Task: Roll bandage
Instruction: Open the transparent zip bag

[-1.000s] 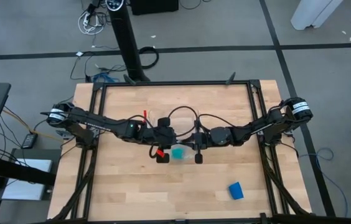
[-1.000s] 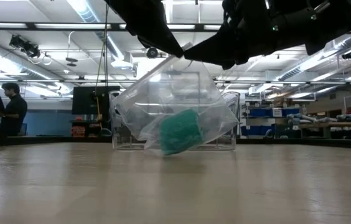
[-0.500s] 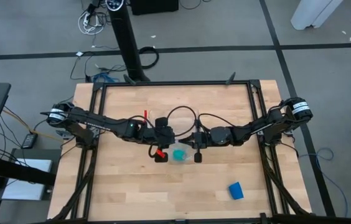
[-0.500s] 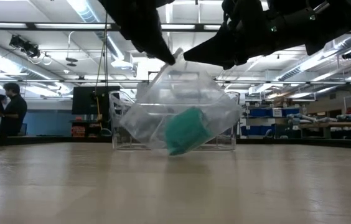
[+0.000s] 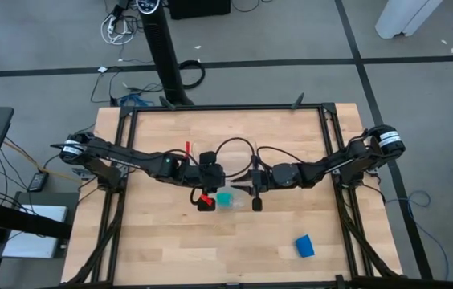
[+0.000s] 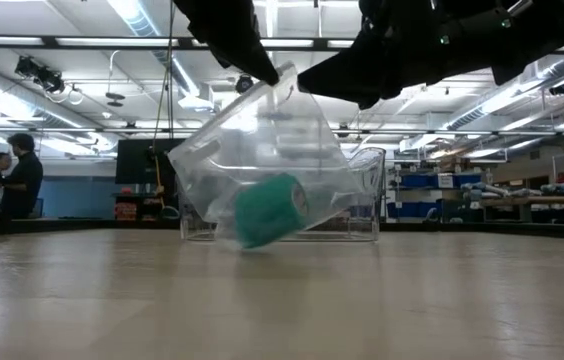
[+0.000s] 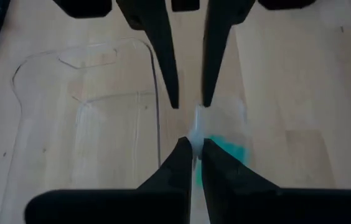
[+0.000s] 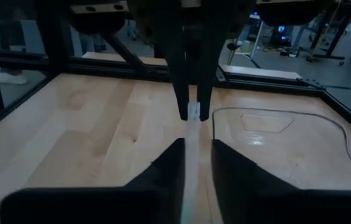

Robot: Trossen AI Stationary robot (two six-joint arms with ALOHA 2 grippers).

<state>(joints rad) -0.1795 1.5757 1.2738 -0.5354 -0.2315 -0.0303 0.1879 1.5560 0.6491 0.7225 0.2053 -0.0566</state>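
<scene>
My left end effector (image 7: 192, 144) pinches the bag (image 6: 262, 150) so it hangs above the counter (image 5: 162, 241), my right end effector (image 8: 191, 146) parted around its edge (bandage (image 5: 304, 246) lies well apart, untouched).

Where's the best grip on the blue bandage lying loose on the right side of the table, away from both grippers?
Grip the bandage across its narrower sides, coming straight down from above. It lies as a compact lump, slightly skewed, alone on the bare table, so nothing blocks the fingers. Turn the wrist to match the skew. The right arm is probably the better choice, as it is nearer.
</scene>
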